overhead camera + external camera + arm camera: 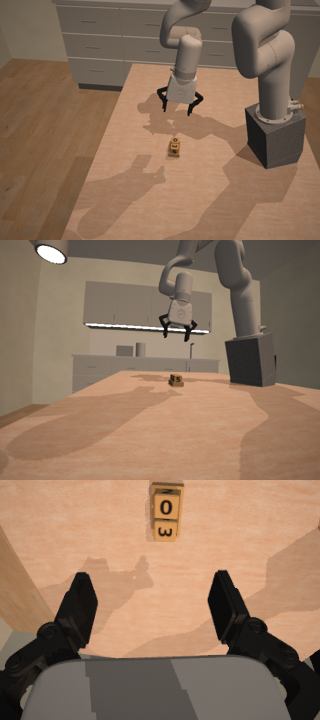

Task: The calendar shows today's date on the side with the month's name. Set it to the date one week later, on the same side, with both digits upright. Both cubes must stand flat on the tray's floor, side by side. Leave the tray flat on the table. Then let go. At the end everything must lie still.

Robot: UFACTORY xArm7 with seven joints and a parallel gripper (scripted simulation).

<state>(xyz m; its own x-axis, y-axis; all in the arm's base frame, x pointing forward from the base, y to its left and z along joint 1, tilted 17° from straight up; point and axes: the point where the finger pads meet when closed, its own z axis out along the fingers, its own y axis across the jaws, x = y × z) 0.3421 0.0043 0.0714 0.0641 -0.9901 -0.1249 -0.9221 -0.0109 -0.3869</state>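
The small wooden tray (174,155) (178,384) (168,485) rests flat on the table and holds two cubes in a row. The rear cube (175,140) (166,507) has 0 on top. The front cube (174,146) (177,379) (164,531) has a 3 lying on its side on top and a 5 on its end face toward the top and exterior views. The long side faces are too foreshortened to read, and no month's name is legible. My gripper (176,113) (175,338) (152,585) is open and empty, high above the table and behind the tray.
The robot's dark base block (281,147) (244,364) stands on the right of the table (144,211) (180,433). Arm shadows fall around the tray. The table's left edge drops to a wooden floor (46,124). Kitchen drawers (90,33) stand behind.
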